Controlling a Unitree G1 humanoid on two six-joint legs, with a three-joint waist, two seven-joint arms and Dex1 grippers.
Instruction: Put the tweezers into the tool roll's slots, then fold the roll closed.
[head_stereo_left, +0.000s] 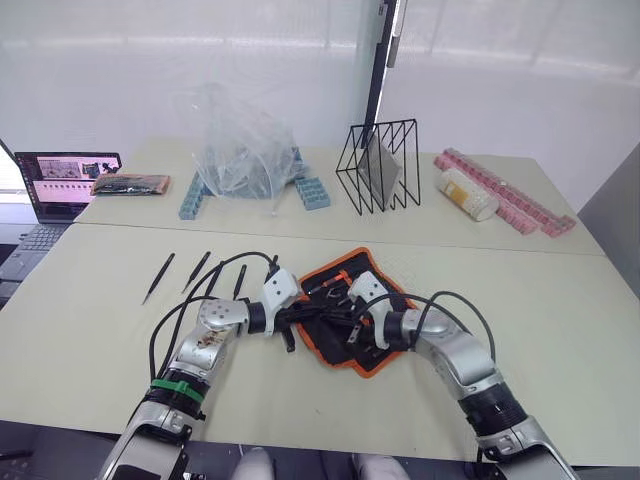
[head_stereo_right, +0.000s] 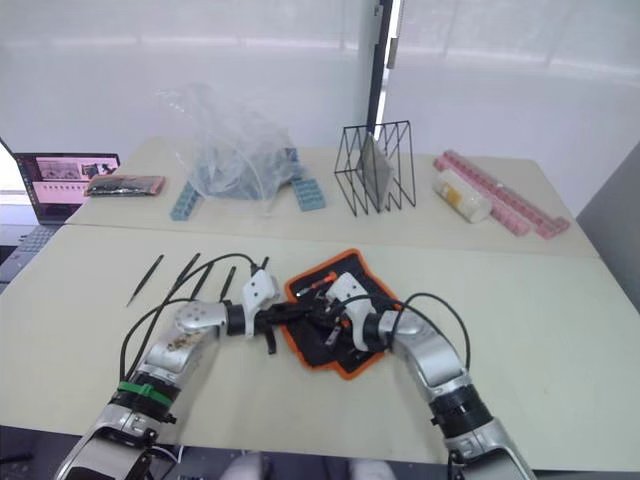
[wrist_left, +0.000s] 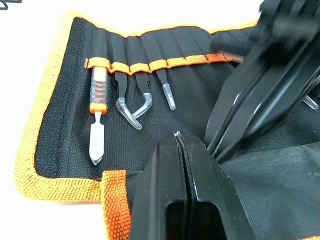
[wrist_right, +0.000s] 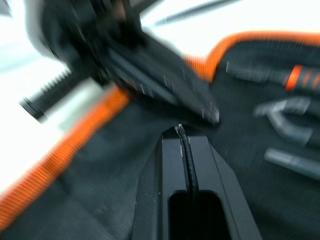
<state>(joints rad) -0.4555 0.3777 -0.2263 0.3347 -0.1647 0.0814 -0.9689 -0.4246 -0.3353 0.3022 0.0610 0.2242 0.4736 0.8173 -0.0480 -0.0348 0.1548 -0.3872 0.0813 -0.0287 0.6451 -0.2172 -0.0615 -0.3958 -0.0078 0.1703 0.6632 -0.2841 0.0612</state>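
Note:
The tool roll (head_stereo_left: 372, 345) lies unrolled in the middle of the near table, black with orange edging. Its slots (wrist_left: 150, 64) run under an orange strip and hold an orange-handled tool (wrist_left: 97, 95) and three black tools with clear tip caps. Several loose tweezers (head_stereo_left: 158, 278) lie on the table to its left. My left gripper (head_stereo_left: 312, 314) hovers over the roll's left part, fingers (wrist_left: 165, 190) pressed together. Facing it over the roll's middle is my right gripper (head_stereo_left: 347, 318), also shut (wrist_right: 184, 135). I see nothing held in either.
On the far table stand a crumpled plastic bag (head_stereo_left: 240, 150), blue-grey blocks (head_stereo_left: 312, 192), a black wire rack (head_stereo_left: 380, 165), a white roll (head_stereo_left: 468, 195) and pink strips (head_stereo_left: 515, 200). A laptop (head_stereo_left: 60, 185) and a flat dark pouch (head_stereo_left: 130, 185) sit at far left.

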